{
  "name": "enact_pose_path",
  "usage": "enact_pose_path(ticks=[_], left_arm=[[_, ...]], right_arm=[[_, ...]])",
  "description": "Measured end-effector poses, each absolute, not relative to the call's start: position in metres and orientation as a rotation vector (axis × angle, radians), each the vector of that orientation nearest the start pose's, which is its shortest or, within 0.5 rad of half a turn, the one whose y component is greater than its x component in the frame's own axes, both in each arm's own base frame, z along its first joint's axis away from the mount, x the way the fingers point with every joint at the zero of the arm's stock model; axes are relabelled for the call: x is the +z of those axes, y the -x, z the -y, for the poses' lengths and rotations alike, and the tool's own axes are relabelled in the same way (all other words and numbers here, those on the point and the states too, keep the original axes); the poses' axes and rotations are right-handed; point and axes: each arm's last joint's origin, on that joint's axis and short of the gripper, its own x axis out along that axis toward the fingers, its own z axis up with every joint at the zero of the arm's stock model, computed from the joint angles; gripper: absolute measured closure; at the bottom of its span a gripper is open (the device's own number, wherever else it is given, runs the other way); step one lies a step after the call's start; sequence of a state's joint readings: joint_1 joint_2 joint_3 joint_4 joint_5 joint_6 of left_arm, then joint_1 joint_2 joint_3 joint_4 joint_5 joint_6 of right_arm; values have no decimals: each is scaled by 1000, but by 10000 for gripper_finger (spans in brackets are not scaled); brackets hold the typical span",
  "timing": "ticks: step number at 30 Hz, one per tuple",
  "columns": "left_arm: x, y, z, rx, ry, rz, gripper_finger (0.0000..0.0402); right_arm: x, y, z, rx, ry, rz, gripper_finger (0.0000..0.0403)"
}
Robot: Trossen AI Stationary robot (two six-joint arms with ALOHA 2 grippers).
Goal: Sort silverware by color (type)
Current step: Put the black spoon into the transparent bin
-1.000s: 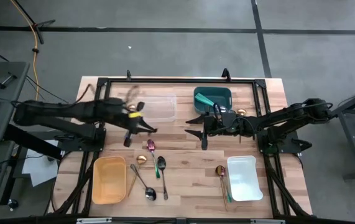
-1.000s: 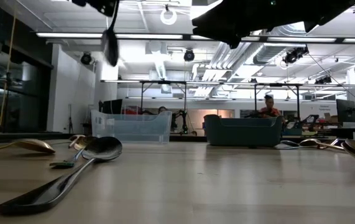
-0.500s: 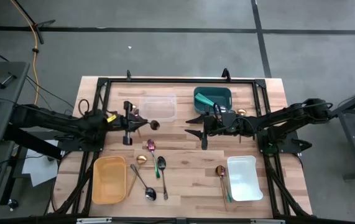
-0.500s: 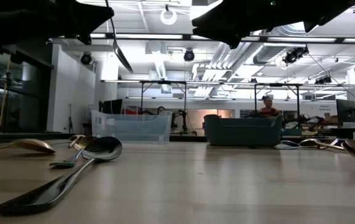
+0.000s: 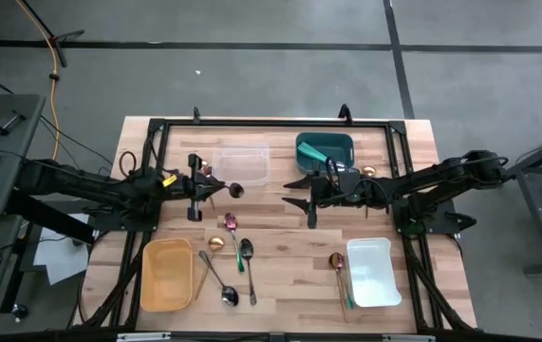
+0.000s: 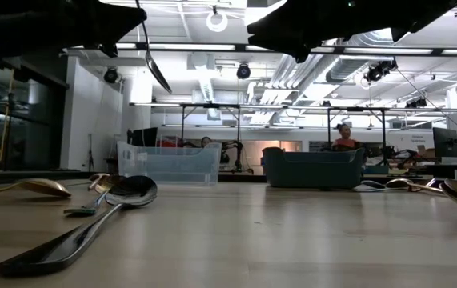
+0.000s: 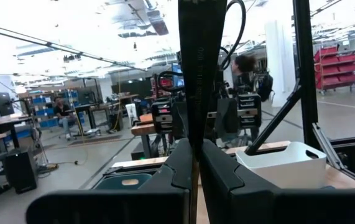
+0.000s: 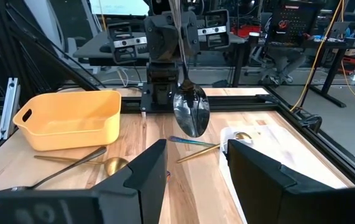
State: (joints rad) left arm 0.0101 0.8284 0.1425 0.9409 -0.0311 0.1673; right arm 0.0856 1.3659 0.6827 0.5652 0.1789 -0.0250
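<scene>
My left gripper (image 5: 218,191) (image 7: 193,162) stands at mid-left, above the table and shut on a black spoon (image 8: 191,111) (image 6: 158,68), whose bowl (image 5: 235,190) faces my right gripper. My right gripper (image 5: 289,192) (image 8: 194,149) waits open at the table's middle, a little right of the spoon, touching nothing. More silverware lies flat on the wood: a pink-purple spoon (image 5: 230,223), a gold spoon (image 5: 215,244), black spoons (image 5: 221,283) and a spoon (image 5: 336,260) beside the white container. My left gripper pinches the black spoon's handle (image 7: 193,134) between its two fingers, partway along it. The fingers come about level from the table's left and lie across the handle. The spoon is lifted clear and steeply tilted, handle end up, bowl (image 8: 191,111) low toward the table's right.
A clear container (image 5: 242,161) and a teal container (image 5: 325,149) holding teal utensils stand at the far side. A yellow container (image 5: 167,274) and a white container (image 5: 373,271) stand near the front. A black frame (image 5: 271,123) borders the table. A person (image 6: 346,136) sits far behind.
My left gripper has come down and drawn back toward the table's left edge, tipping up from pointing downward to about level. The black spoon went from hanging upright to slanting, bowl toward the right. It has held still for the last half second.
</scene>
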Motion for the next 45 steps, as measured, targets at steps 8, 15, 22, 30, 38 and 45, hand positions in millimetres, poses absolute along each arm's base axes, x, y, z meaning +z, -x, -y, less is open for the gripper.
enact_pose_path(ticks=[8, 15, 22, 30, 38, 45], left_arm=[[213, -166, -7, 194, -127, 196, 396], [245, -196, -21, 375, -265, -125, 396], [280, -235, -62, 438, -336, -528, 396], [253, -274, -102, 357, -295, -907, 396], [206, -291, -112, 260, -332, -1135, 396], [184, -298, -114, 224, -338, -1210, 396]], right_arm=[[243, -289, -20, -92, 42, -118, 237], [243, -289, -19, -92, 42, -118, 237], [243, -289, -20, -92, 42, -118, 237], [241, -289, -19, -91, 43, -130, 237], [237, -288, -19, -90, 49, -175, 237], [237, -289, -19, -88, 48, -171, 237]])
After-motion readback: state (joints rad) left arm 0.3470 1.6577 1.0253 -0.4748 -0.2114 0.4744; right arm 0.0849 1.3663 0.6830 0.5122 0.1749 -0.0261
